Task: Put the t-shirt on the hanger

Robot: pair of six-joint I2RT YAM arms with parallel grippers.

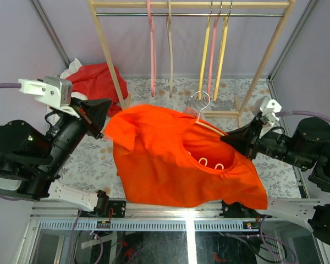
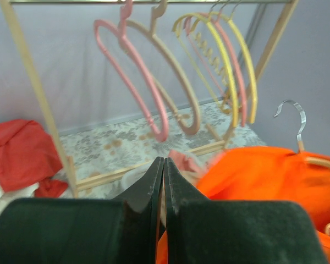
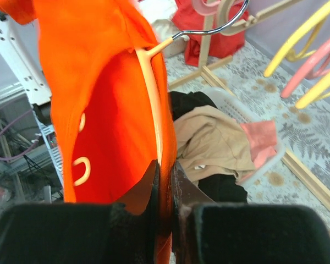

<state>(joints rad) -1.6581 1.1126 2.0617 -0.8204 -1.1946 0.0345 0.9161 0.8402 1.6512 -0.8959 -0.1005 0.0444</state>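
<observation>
The bright orange t-shirt (image 1: 165, 159) hangs spread in mid-air over the table's middle, draped on the peach hanger (image 1: 212, 127). The hanger's silver hook (image 1: 201, 102) sticks out above the collar. My right gripper (image 1: 224, 138) is shut on the hanger's right arm (image 3: 149, 99), with shirt fabric (image 3: 99, 82) in the pinch too; in the right wrist view the gripper (image 3: 166, 164) clamps both. My left gripper (image 1: 106, 120) is shut at the shirt's left shoulder. In the left wrist view that gripper (image 2: 164, 160) has nothing at its tips, and the shirt (image 2: 264, 170) lies to its right.
A wooden rack (image 1: 113, 60) at the back carries pink (image 1: 152, 49), beige and yellow hangers (image 1: 203, 55). A red cloth (image 1: 99, 80) lies at the back left. Under the shirt, a white basket (image 3: 231, 104) holds a tan garment (image 3: 220, 137) and dark clothes.
</observation>
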